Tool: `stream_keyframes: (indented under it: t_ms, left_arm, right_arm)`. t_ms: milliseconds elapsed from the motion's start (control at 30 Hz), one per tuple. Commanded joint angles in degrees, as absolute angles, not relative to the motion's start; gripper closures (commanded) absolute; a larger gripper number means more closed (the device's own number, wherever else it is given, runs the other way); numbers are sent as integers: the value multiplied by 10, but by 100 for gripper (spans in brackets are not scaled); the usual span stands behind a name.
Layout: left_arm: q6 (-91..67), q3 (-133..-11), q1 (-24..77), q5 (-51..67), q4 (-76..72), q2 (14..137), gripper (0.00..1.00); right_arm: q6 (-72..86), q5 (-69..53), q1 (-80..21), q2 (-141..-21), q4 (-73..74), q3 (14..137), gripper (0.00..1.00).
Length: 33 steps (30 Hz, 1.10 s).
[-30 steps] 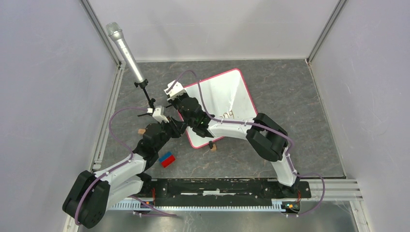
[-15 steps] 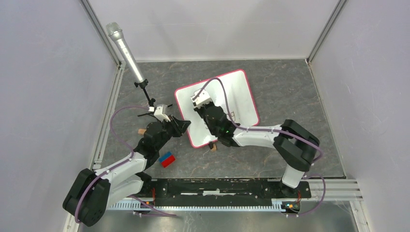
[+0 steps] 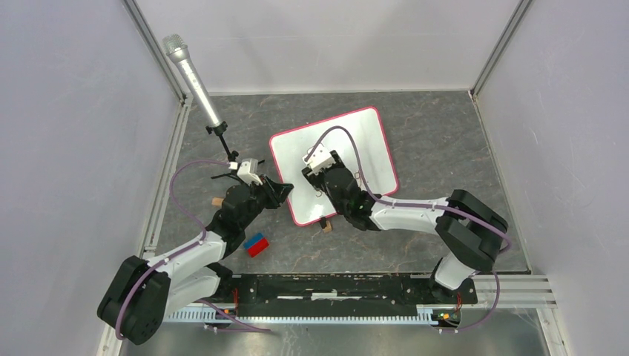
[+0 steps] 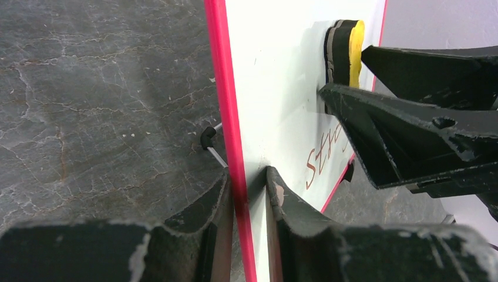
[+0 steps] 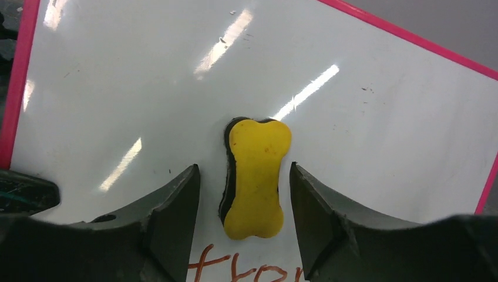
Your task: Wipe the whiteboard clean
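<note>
Right, here we are with the board (image 3: 367,141) propped up at a slant mid-tabletop (image 3: 445,148), in front of both arms. The left tool (image 4: 249,179) is clamped tight on the pink frame at the board's left edge, a finger on either side of it, so we've got the board pinned. Over the white face the right tool (image 5: 242,170) is spread open. Its fingers straddle the yellow bone-shaped eraser (image 5: 256,176), with a clear gap on one side and very little on the other, and it grips nothing that we can see. The eraser sits flat on the board, dark pad down, its long axis running straight along the fingers. Now the bit that matters: the writing (image 5: 235,271) lies just behind the eraser, on the wrist side, down between the fingers. So we reckon the move is to close on the eraser and drag it back toward the wrist. The right arm is plainly the one placed for it, with the left busy holding. As for reading it, it's reddish-brown handwriting. From the left wrist it looks to begin "St", but the right tool hides the rest, so we can't make out the word. We spot no brands or labels.
</note>
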State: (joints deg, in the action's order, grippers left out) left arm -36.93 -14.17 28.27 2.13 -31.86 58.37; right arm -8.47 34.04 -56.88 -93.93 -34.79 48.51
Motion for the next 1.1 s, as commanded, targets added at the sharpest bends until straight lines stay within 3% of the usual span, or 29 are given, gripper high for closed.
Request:
stream_keyframes:
  t_ms: [0,33,133,267,333,400,500,667,1067]
  left_arm:
    - [-329,-154,284,3,-298,590,98]
    - [-328,-154,284,2,-298,590,98]
    - [-329,-154,284,3,-298,589,98]
    - [-330,-154,284,2,-295,588,98]
    - [-330,-154,284,2,-295,586,98]
    - [-329,-155,284,2,-295,588,98]
    - [-330,-158,284,2,-295,592,98]
    - [-330,-159,284,2,-291,594,98]
    - [-329,-156,284,3,-294,590,98]
  right_arm:
    - [-42,317,-567,-894,-236,536,28]
    - [-27,318,-567,-882,-205,538,19]
    - [21,315,-567,-821,-131,512,7]
    - [87,252,-568,-729,-96,403,4]
    - [132,207,-570,-701,-100,344,6]
    - [169,158,-579,-685,-106,313,14]
    - [191,117,-602,-682,-137,294,15]
    - [205,130,-621,-728,-154,294,17]
    - [211,191,-670,-804,-129,368,45]
